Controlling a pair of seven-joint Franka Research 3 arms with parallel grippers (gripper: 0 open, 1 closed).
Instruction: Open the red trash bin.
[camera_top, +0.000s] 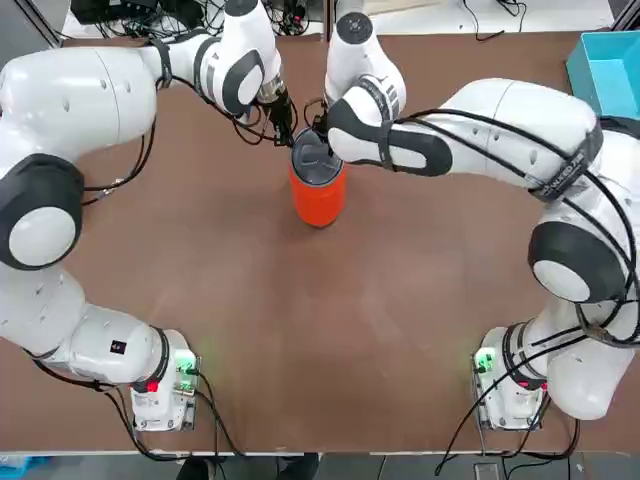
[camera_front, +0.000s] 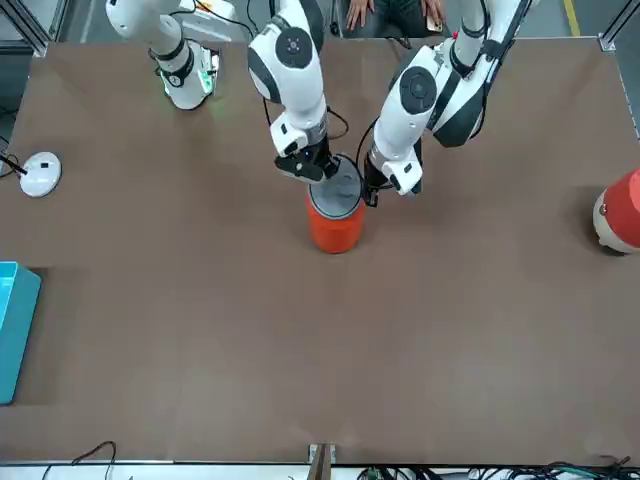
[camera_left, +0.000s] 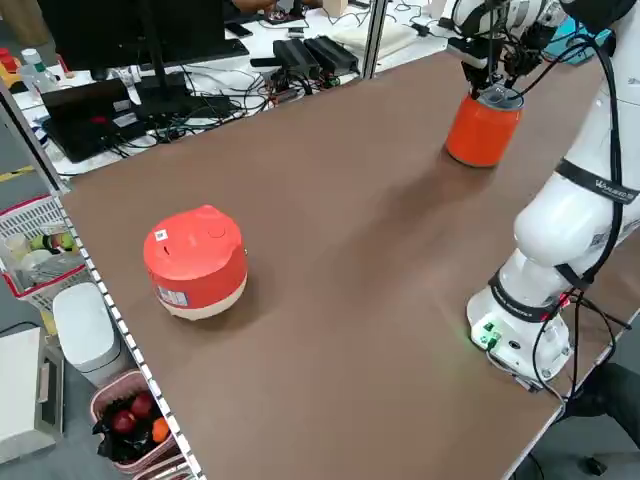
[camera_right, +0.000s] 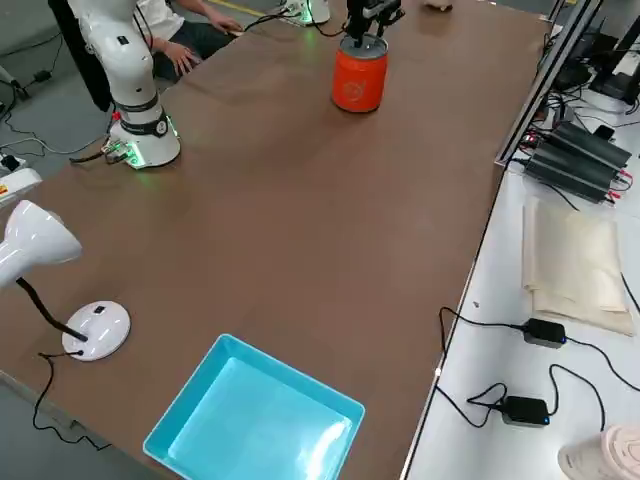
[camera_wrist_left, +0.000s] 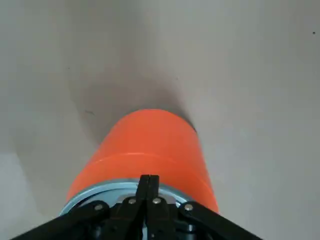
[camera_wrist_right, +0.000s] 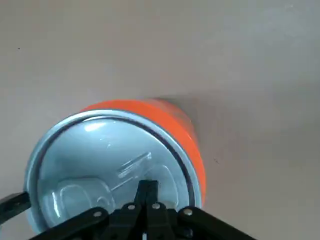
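Between both arms, red bin stands lidded

From overhead, the red trash bin (camera_top: 317, 203) stands upright near the table's far edge, its round grey lid (camera_top: 316, 158) in place. The left gripper (camera_top: 277, 122) is at the lid's left side, the right gripper (camera_top: 317, 117) at its right side.

Across the table, the front view shows both grippers at the bin's top, on either side of the lid.

On the left wrist view, the left gripper is clenched, its fingertips together over the rim.

On the right wrist view, the right gripper is clenched too, fingertips together over the lid.
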